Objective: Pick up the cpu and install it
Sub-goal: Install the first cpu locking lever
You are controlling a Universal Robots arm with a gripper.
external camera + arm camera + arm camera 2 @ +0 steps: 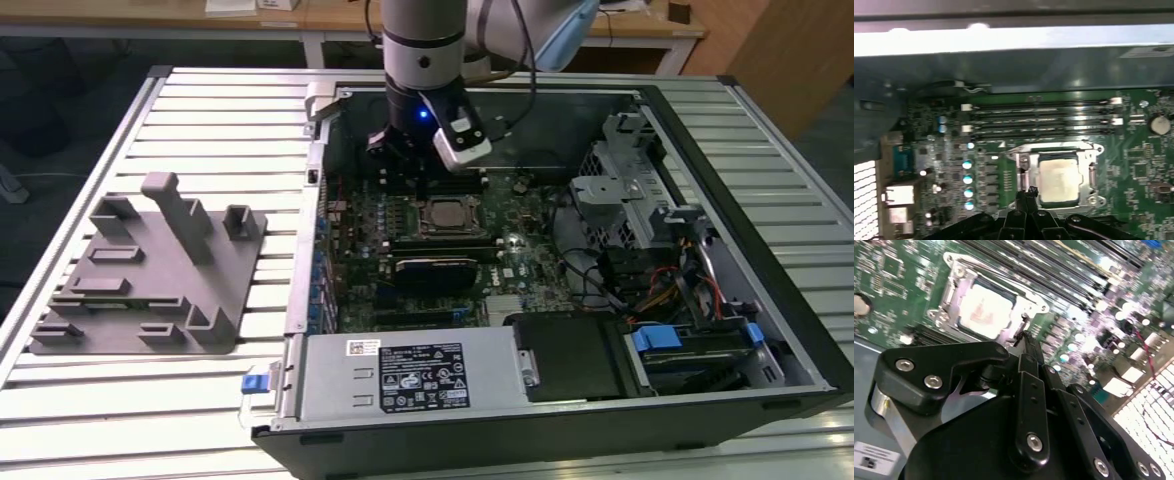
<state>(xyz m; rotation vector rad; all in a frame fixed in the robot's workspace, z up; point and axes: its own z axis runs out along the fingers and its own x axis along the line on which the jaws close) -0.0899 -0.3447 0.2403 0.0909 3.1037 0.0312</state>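
Cpu lies flat inside socket, metal top up; judged seated. Gripper fingers together, empty, tips just beside socket edge. Chip rests unaided, so no grip needed.

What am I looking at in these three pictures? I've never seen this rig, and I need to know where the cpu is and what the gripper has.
The exterior view looks from outside: a robot arm reaches down into an open computer case resting on a slatted metal table. A grey tray with posts lies beside the case, at the exterior view's left. The two wrist views come from cameras on the arm, looking past the black gripper at the green motherboard. The cpu, a silvery square, sits in the metal socket. The gripper's fingers are shut, hold nothing and hang near the socket's edge.
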